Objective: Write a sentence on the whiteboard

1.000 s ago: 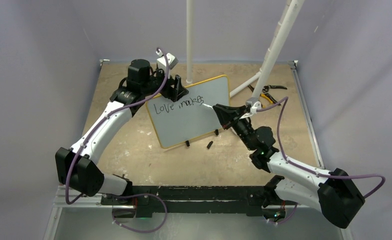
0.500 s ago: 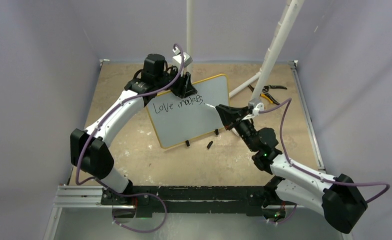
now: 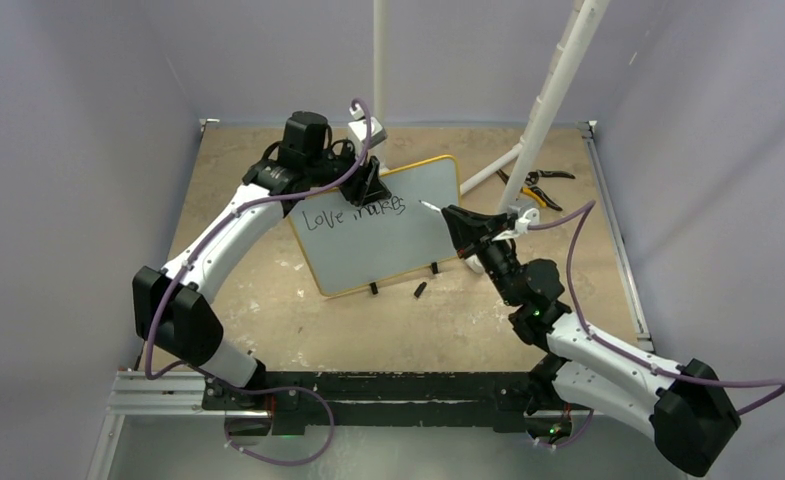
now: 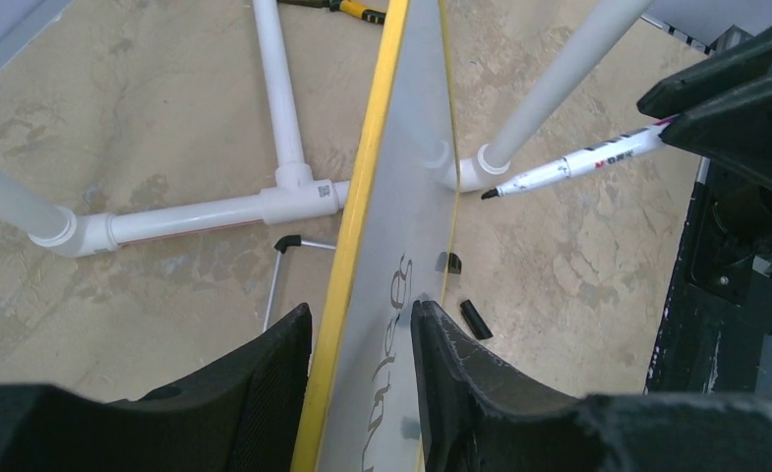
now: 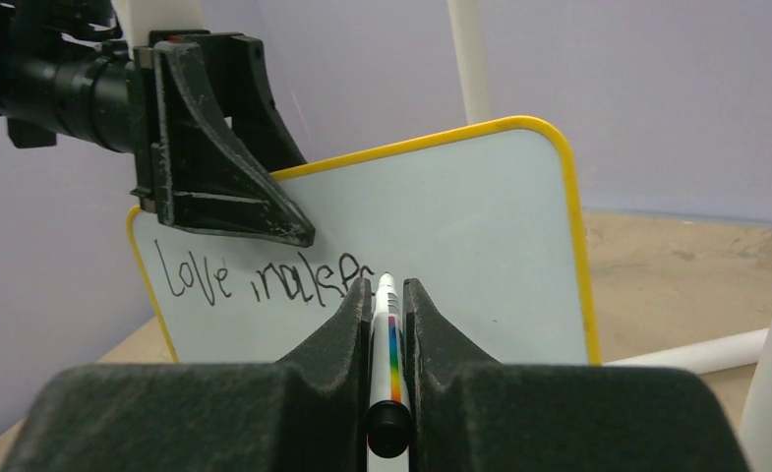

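The tan table (image 3: 288, 325) carries a white pipe stand (image 3: 558, 90) at its far side, and in front of that stands the whiteboard (image 3: 393, 245). It is a pale grey-white rectangle with a thin yellow rounded frame, propped near upright on small black feet (image 3: 374, 288) and set near the middle of the table, turned a little so its right end sits farther back. Across its upper part runs black handwriting that reads roughly "love makes".

The left gripper (image 3: 368, 185) sits at the board's top edge above the writing, its two fingers narrowed onto the frame, one on the front face and one behind. The right gripper (image 3: 452, 214) hangs just off the board's right half, pinched tight on a white marker (image 3: 432, 208) whose bare tip points at the end of the last word.

The left wrist camera looks along the board edge-on (image 4: 401, 197). There its own gripper (image 4: 360, 313) straddles the yellow rim, and the marker (image 4: 583, 162) shows a clear gap between tip and board face — a gap that the other views hide. The right wrist camera faces the board (image 5: 480, 236) squarely, so the letters are plainest there. The marker (image 5: 391, 354) lies in the slot of its gripper (image 5: 386, 293), with a rainbow band on its barrel.

Yellow-handled pliers (image 3: 536, 186) lie near the pipe stand. A small black cap (image 3: 420, 290) rests on the table just in front of the board.
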